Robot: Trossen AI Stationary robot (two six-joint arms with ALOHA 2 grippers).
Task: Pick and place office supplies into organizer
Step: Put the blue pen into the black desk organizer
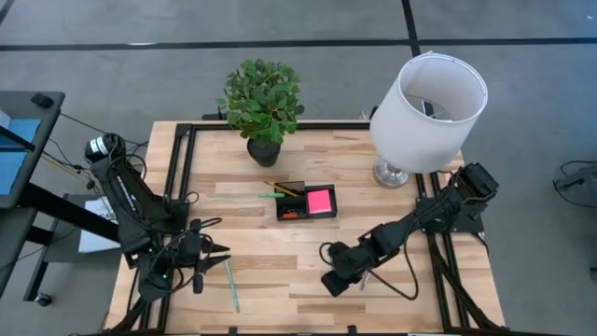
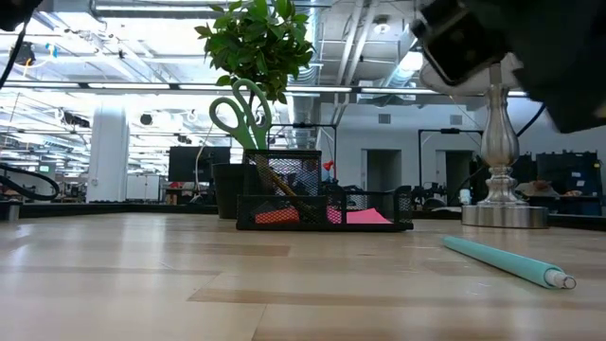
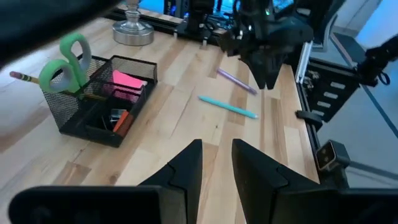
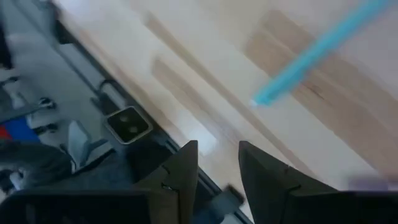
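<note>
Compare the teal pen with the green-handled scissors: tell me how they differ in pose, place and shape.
Pose: the teal pen lies flat on the table, while the green-handled scissors stand upright, handles up.
Place: the teal pen is outside the organizer, on bare wood; the green-handled scissors are already in one of its compartments.
Shape: the teal pen is a slim straight stick; the green-handled scissors end in two loops.
Both are office supplies.
</note>
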